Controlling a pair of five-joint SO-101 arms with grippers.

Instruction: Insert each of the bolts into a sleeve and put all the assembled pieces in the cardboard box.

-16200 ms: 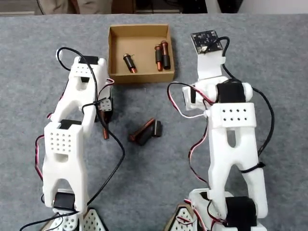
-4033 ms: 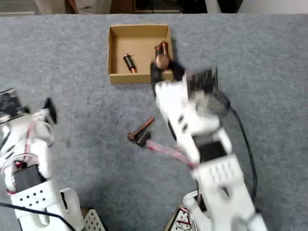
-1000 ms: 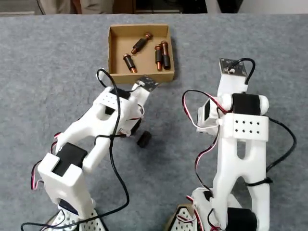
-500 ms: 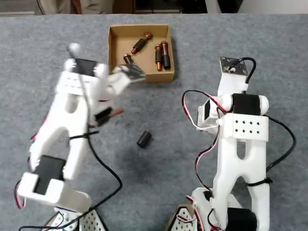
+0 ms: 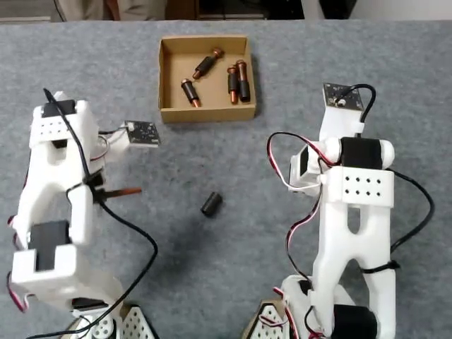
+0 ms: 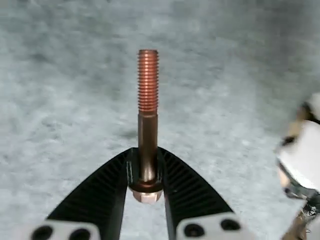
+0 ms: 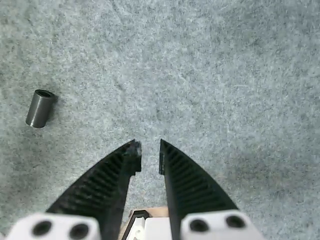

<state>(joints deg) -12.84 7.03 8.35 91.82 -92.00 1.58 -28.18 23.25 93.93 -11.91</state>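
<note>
**Room to reach from either side**

The sleeve (image 5: pixel 211 204) lies alone on the grey mat (image 5: pixel 233 155), well apart from the left arm (image 5: pixel 53 183) and right arm (image 5: pixel 353 212). Beyond it stands the cardboard box (image 5: pixel 205 114), the left arm's camera board (image 5: pixel 143 133) jutting near its front corner.

The high camera hangs fixed above the desk (image 5: pixel 395 70) and looks down from well off, taking in both arms and the cardboard box (image 5: pixel 162 74) out ahead of them. The left wrist camera sits behind the left gripper (image 6: pixel 146 155) and faces out along its fingers. It is very near the bolt (image 6: pixel 148 100) clamped there, with desk surface past the bolt's tip. The right wrist camera sits behind the right gripper (image 7: pixel 149 150) and looks down along its fingers at the desk from close by. The sleeve (image 7: pixel 40 108) lies ahead of the tips, off to one side. The high view shares the bolt with the left wrist view and the sleeve with the right.
</note>
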